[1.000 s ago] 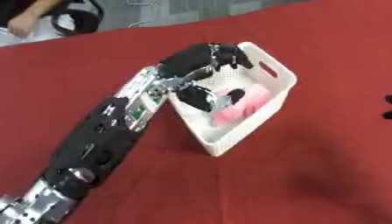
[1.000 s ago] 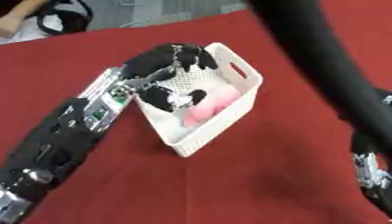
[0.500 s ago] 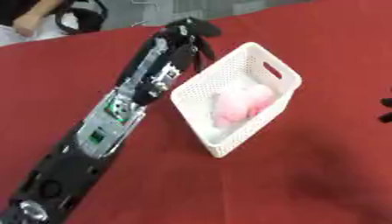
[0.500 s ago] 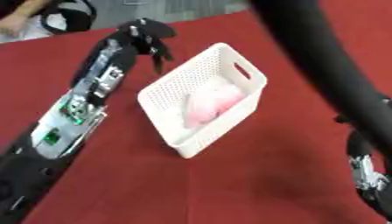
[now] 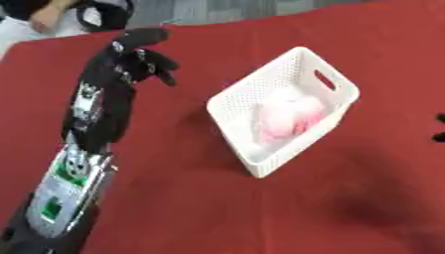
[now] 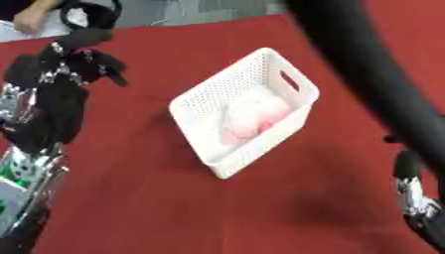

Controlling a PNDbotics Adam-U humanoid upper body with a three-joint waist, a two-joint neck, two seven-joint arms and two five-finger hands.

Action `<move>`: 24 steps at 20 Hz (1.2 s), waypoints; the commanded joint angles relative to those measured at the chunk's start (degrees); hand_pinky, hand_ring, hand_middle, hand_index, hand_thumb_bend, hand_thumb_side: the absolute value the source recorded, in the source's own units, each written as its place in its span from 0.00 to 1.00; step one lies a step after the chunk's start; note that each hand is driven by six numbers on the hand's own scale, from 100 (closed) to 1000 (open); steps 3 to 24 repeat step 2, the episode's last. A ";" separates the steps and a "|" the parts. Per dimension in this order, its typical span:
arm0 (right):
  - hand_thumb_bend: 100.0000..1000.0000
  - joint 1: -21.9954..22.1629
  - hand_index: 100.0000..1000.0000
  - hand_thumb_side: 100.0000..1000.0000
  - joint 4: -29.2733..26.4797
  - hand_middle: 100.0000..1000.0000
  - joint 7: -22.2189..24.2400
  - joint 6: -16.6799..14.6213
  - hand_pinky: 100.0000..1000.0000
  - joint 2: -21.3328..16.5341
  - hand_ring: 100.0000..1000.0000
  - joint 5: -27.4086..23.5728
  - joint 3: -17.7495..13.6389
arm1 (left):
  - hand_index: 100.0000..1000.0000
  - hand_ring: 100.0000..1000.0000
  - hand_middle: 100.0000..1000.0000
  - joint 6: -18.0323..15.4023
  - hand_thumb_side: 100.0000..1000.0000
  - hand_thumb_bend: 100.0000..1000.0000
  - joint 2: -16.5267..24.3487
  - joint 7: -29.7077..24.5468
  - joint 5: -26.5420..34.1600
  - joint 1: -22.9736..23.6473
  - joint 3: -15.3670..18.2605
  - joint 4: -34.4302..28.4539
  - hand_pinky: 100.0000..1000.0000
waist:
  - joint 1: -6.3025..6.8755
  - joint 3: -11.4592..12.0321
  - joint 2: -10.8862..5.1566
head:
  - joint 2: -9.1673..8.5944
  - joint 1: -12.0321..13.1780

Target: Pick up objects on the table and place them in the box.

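Observation:
A white perforated box (image 5: pixel 233 110) lies askew on the red table, and a soft pink object (image 5: pixel 287 116) rests inside it. My left hand (image 5: pixel 128 55) hovers to the left of the box and a little beyond it. Its fingers are spread, it is open, and it holds nothing. There is a clear gap of table between that hand and the box. A blurred black tube or cable crosses the right eye view from the top to the right edge. Only a dark and silver part of my right hand (image 6: pixel 410 191) shows at the lower right.
The red cloth (image 5: pixel 260 208) covers the whole table around the box. At the far left edge sits a person (image 5: pixel 48 15) next to a black item (image 6: pixel 91 15), beyond the table.
My left hand has lifted out of the box and swung left and away. It is open and empty, and the pink object has stayed in the box.

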 commanded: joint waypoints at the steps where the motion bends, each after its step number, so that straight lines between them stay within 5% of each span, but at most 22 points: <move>1: 0.01 0.21 0.79 0.65 -0.79 0.82 -1.35 -0.51 0.63 0.10 0.79 0.02 -0.66 | 0.78 0.60 0.73 -0.07 1.00 0.07 -1.04 0.10 0.18 1.31 1.56 -1.40 0.50 | -0.65 0.46 -0.77 | -0.45 0.35; 24: 0.01 0.23 0.79 0.66 -0.79 0.82 -1.87 -0.88 0.64 0.12 0.79 -0.13 -0.72 | 0.78 0.60 0.73 -0.33 1.00 0.07 -1.24 -0.07 -0.38 1.70 1.80 -1.41 0.49 | -0.76 0.66 -0.87 | -0.33 0.46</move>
